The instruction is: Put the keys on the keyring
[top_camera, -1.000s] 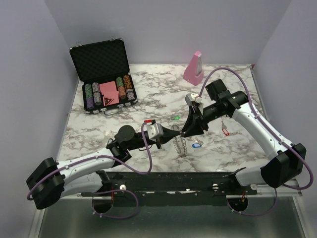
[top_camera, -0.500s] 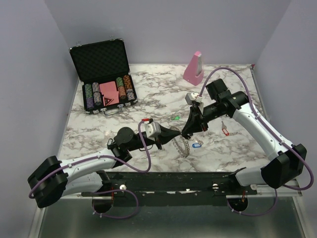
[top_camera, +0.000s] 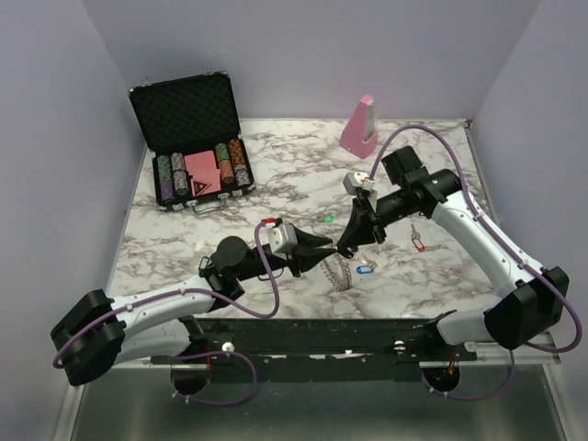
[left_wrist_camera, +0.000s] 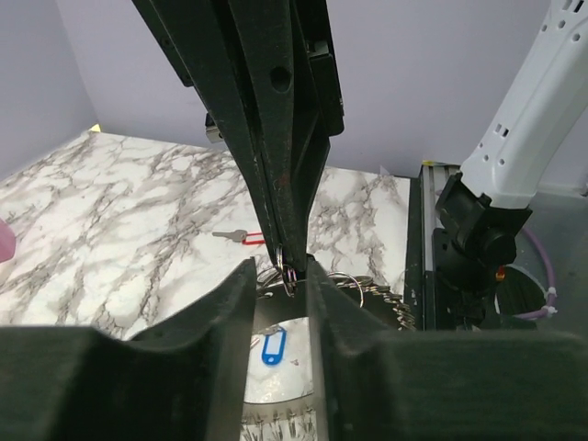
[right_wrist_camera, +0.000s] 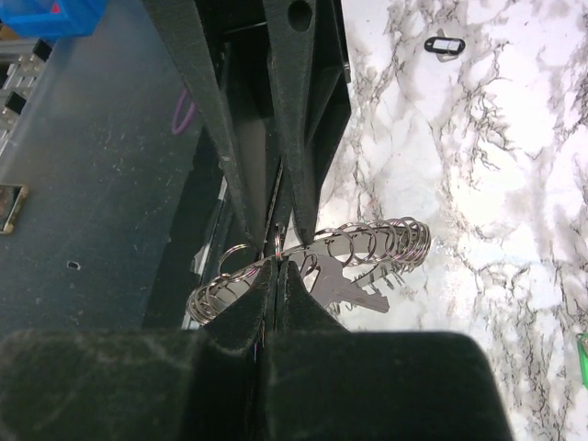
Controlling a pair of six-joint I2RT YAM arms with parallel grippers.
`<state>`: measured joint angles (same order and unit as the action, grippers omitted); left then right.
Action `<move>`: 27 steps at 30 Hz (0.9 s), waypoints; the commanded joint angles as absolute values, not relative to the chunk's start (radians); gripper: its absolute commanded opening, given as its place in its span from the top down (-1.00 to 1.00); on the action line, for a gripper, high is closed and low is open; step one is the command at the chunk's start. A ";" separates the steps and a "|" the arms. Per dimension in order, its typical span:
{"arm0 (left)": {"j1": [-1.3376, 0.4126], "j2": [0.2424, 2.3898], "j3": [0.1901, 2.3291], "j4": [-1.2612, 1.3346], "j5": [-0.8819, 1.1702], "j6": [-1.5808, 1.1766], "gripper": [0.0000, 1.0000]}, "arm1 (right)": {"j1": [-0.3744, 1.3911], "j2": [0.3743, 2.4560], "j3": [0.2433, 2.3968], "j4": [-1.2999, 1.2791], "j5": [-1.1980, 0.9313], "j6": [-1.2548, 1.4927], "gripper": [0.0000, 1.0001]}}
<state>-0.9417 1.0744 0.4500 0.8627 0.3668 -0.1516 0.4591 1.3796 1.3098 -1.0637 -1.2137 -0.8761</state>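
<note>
The keyring [top_camera: 340,271] hangs well above the table between the two grippers; in the right wrist view its coil of loops [right_wrist_camera: 386,243] shows edge-on. My right gripper [top_camera: 344,248] [right_wrist_camera: 278,266] is shut on one small loop at its rim. A silver key [right_wrist_camera: 354,287] hangs from the ring. My left gripper [top_camera: 322,250] [left_wrist_camera: 280,289] is open, its jaws either side of that loop and the right fingertips. A blue-tagged key [top_camera: 364,270] [left_wrist_camera: 272,345] lies on the table under the ring. A red key [top_camera: 418,243] [left_wrist_camera: 241,238], a green one [top_camera: 327,219] and a black tag [right_wrist_camera: 445,44] lie apart.
An open case of poker chips [top_camera: 197,156] stands at the back left. A pink wedge block [top_camera: 360,124] stands at the back centre. The black rail [top_camera: 312,335] with the arm bases runs along the near table edge.
My right gripper has closed onto a loop of the keyring. My left gripper, shut before, has opened. Both arms have stayed almost in place.
</note>
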 commanded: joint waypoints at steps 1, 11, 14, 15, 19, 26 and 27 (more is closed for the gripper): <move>-0.930 1.039 0.459 0.815 0.370 -0.158 0.13 | 0.468 1.353 1.315 -1.074 -1.181 -0.876 0.99; -0.903 0.939 0.622 0.327 0.359 -0.061 -0.17 | 0.469 1.365 1.371 -1.153 -1.043 -0.931 0.99; -0.902 0.946 0.679 0.212 0.373 -0.011 -0.27 | 0.476 1.379 1.391 -1.180 -1.006 -0.948 0.99; -0.902 0.951 0.692 0.197 0.377 -0.005 -0.28 | 0.477 1.382 1.396 -1.183 -0.999 -0.948 0.99; -0.905 0.988 0.715 0.195 0.409 0.044 -0.28 | 0.477 1.385 1.404 -1.186 -0.989 -0.945 0.99; -0.926 1.089 0.795 0.201 0.433 0.080 -0.19 | 0.477 1.387 1.397 -1.178 -0.980 -0.937 0.99; -0.930 1.098 0.801 0.204 0.434 0.080 -0.13 | 0.477 1.385 1.396 -1.178 -0.980 -0.936 0.99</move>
<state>-0.9138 1.0592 0.7498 0.2237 0.3985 0.0425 0.4706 1.3823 1.3720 -1.1633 -0.9909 -0.9329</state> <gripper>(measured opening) 0.609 0.008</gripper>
